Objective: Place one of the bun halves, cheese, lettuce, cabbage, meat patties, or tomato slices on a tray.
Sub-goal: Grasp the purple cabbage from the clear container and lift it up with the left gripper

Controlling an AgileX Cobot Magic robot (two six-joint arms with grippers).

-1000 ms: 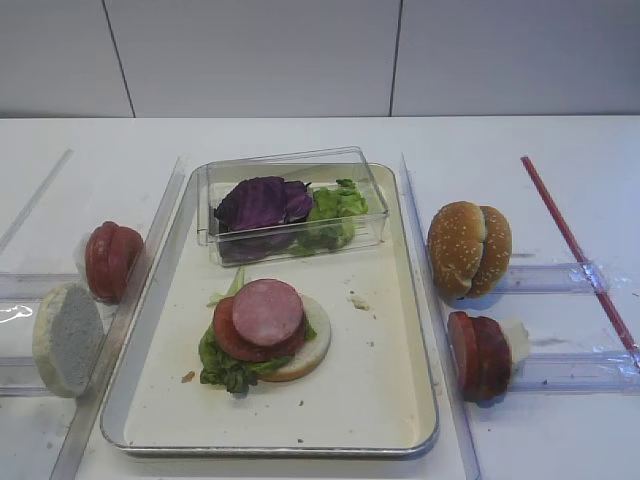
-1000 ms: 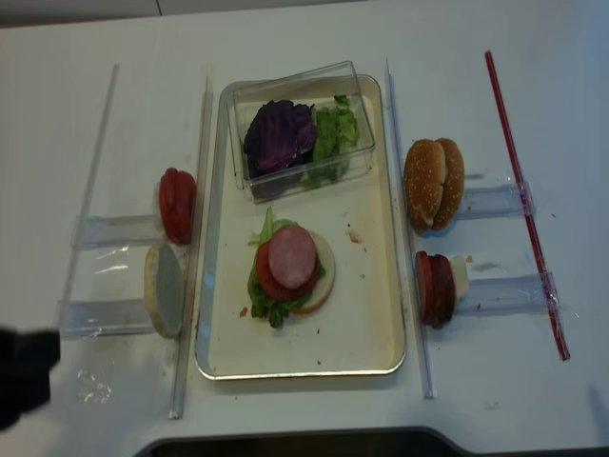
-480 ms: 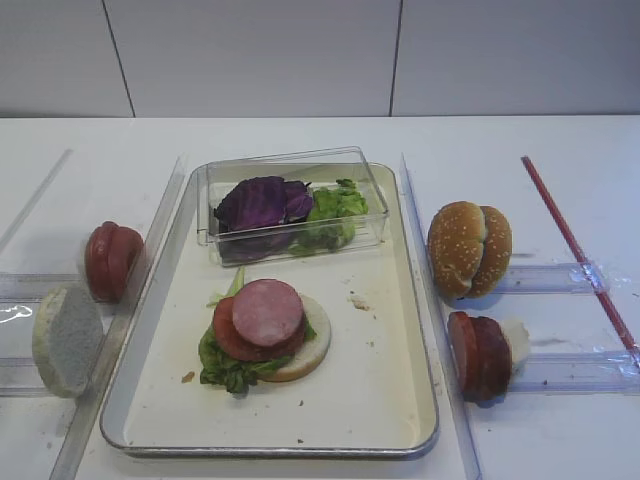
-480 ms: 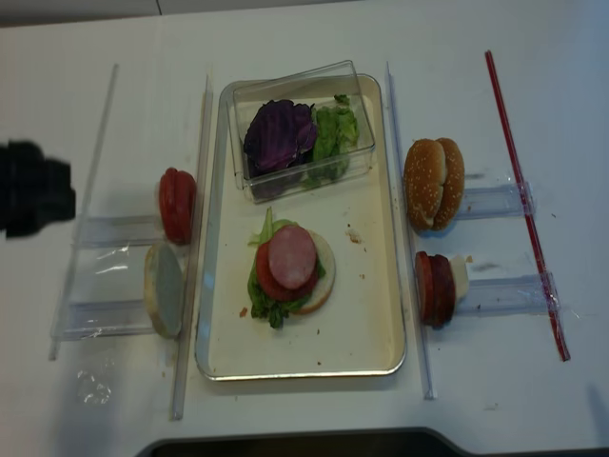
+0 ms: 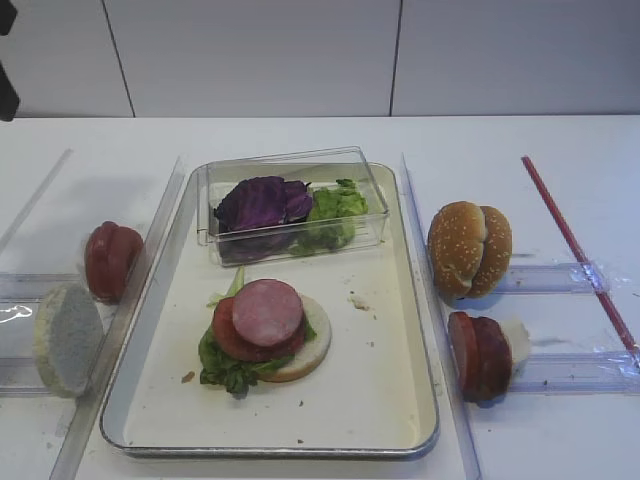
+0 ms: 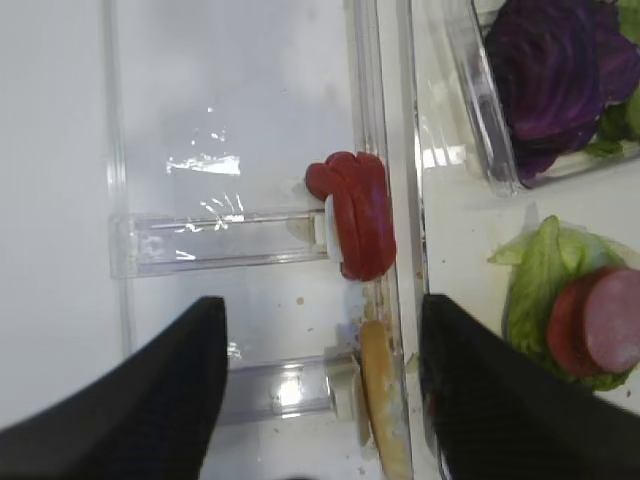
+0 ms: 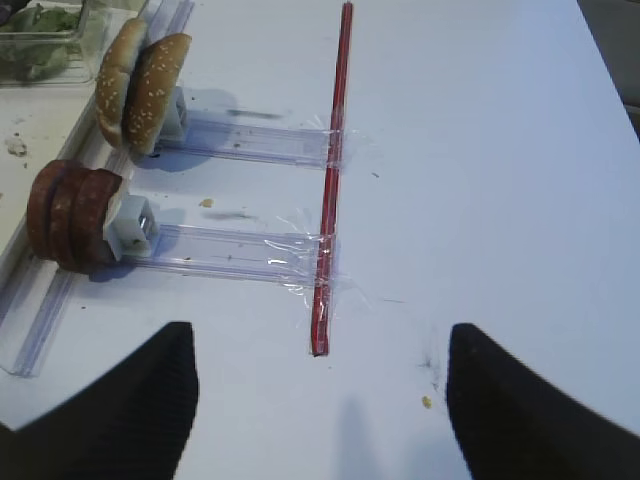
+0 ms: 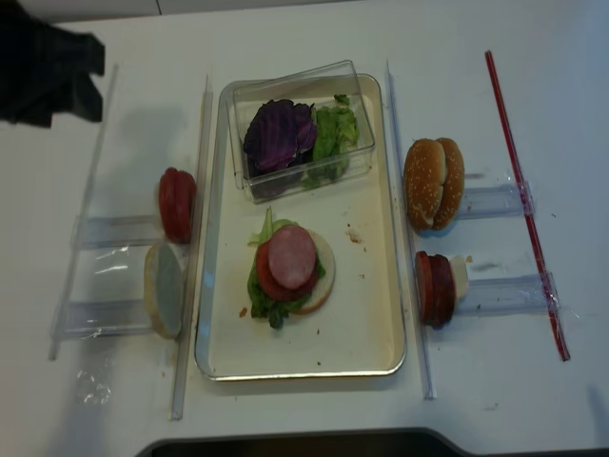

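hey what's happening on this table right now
A two-armed robot is building a burger on the tray. So far a bun half carries lettuce, tomato and a meat slice. Purple cabbage and more lettuce sit in a clear box on the tray. Neither arm holds anything: the left gripper is open above the left-side racks, the right gripper open over bare table.

The left hand (image 6: 320,400) shows two broad, matte black fingers (image 6: 150,400) with smooth, rounded, sloping outlines and no visible markings. The right hand (image 7: 320,400) looks alike: two dark, rounded black fingers (image 7: 520,400). In the realsense view the left arm (image 8: 43,62) appears as a blurred black blocky mass.
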